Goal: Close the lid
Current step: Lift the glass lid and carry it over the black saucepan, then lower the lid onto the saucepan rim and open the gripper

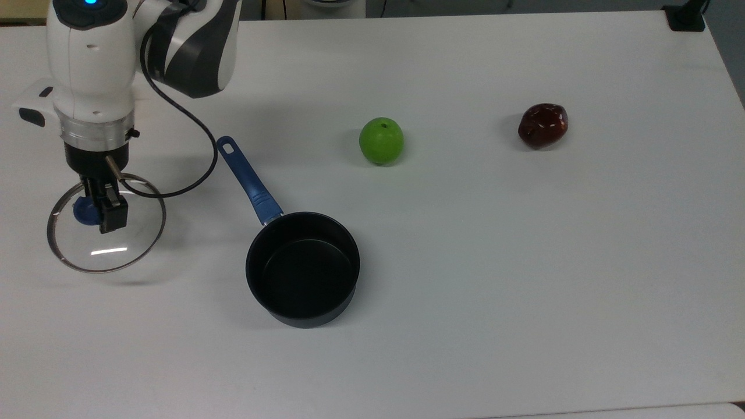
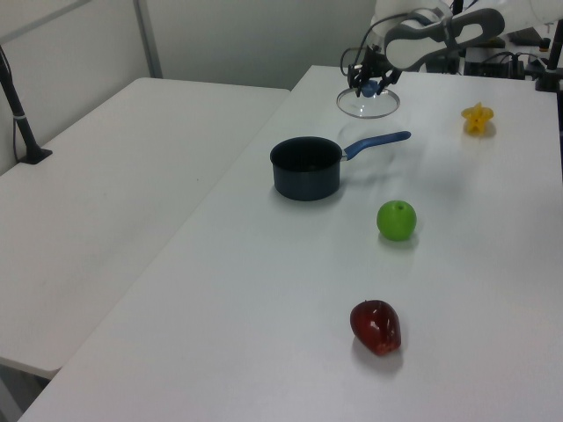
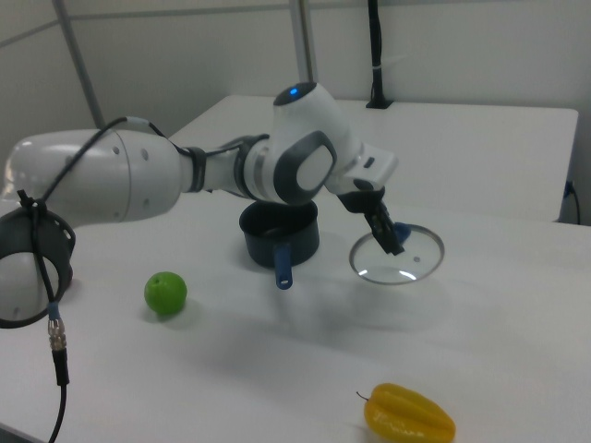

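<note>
Pinching the blue knob between its fingers, the gripper is holding the lid clear of the white table, at the top view's far left. Sitting open and apart, the black saucepan is pointing its blue handle up toward the lid's side. Lying farther to the top view's right are a green apple and a dark red fruit; a yellow star-shaped fruit is resting near the right view's bottom edge.
</note>
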Motion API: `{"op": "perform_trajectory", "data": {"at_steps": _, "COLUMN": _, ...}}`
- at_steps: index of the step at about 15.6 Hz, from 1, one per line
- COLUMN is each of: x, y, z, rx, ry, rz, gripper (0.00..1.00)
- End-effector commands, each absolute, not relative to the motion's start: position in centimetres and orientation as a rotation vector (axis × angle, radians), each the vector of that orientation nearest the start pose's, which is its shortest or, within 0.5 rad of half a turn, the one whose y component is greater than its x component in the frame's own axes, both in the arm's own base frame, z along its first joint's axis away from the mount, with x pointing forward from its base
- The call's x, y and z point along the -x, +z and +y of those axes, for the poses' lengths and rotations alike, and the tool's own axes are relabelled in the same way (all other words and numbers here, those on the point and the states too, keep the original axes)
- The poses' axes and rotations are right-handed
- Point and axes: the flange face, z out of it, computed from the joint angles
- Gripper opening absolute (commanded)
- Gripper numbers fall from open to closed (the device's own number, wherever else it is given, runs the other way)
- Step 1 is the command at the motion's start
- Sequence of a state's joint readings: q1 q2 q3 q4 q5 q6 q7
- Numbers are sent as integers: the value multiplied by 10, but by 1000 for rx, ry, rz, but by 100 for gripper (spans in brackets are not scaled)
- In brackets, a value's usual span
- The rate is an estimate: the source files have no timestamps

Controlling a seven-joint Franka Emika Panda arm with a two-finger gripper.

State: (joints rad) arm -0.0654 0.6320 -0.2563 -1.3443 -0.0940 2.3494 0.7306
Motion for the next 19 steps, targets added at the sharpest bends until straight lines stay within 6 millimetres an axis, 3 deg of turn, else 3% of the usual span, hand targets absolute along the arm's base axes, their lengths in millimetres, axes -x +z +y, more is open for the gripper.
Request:
{"op": "perform_trajectory", "data": {"at_steps": 1, "x": -734, "y": 438, "z": -153, "rx": 2887, "ry": -599, "rz": 1413, "gripper": 37}}
{"op": "perform_trajectory", "data": {"at_steps": 4, "x": -739, "y": 458, "z": -102, "rx": 2922, "ry": -509, "rz": 1364, "gripper": 37}}
{"op": "perform_trajectory", "data": {"at_steps": 5, "x": -741, "y": 460, "z": -71, "rx": 2947, "ry": -476, "rz": 1331, "gripper": 37}}
{"op": "perform_trajectory", "data": {"at_steps": 7, "x": -743, "y": 460, "z": -37, "rx": 2940, "ry": -464, "rz": 1327, "gripper": 37}}
{"op": "perform_trajectory", "data": {"at_steps": 11, "x": -749, "y": 465, "z": 16, "rx": 2903, "ry": -513, "rz": 1330, "gripper": 37}}
{"op": "perform_trajectory", "data": {"at_steps": 15, "x": -758, "y": 442, "z": 57, "rx": 2875, "ry": -561, "rz": 1343, "gripper": 38}}
{"op": "perform_trajectory", "data": {"at_steps": 19, "x": -765, "y": 430, "z": 64, "rx": 2819, "ry": -623, "rz": 1371, "gripper": 38}}
